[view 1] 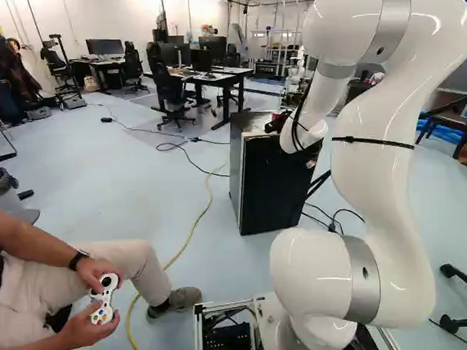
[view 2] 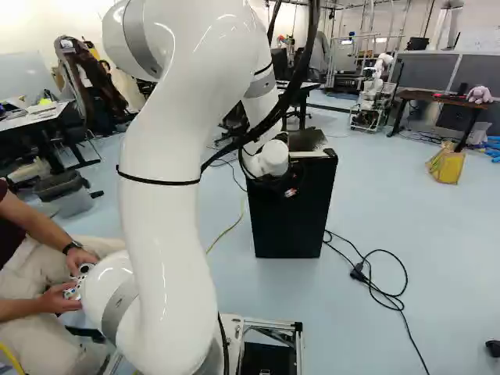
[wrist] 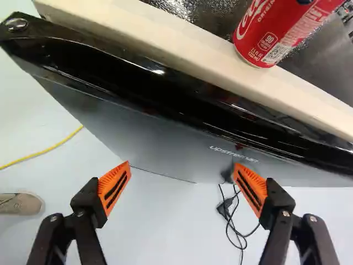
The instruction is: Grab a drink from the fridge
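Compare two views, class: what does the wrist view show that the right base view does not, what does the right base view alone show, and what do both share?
Only the wrist view: the red can standing on the fridge, and the orange pads of the open pincer.

Only the right base view: the arm's white links, the yellow bag, the plush toy and another robot.

Both: the fridge, the yellow cable and the dark block on the black cable.
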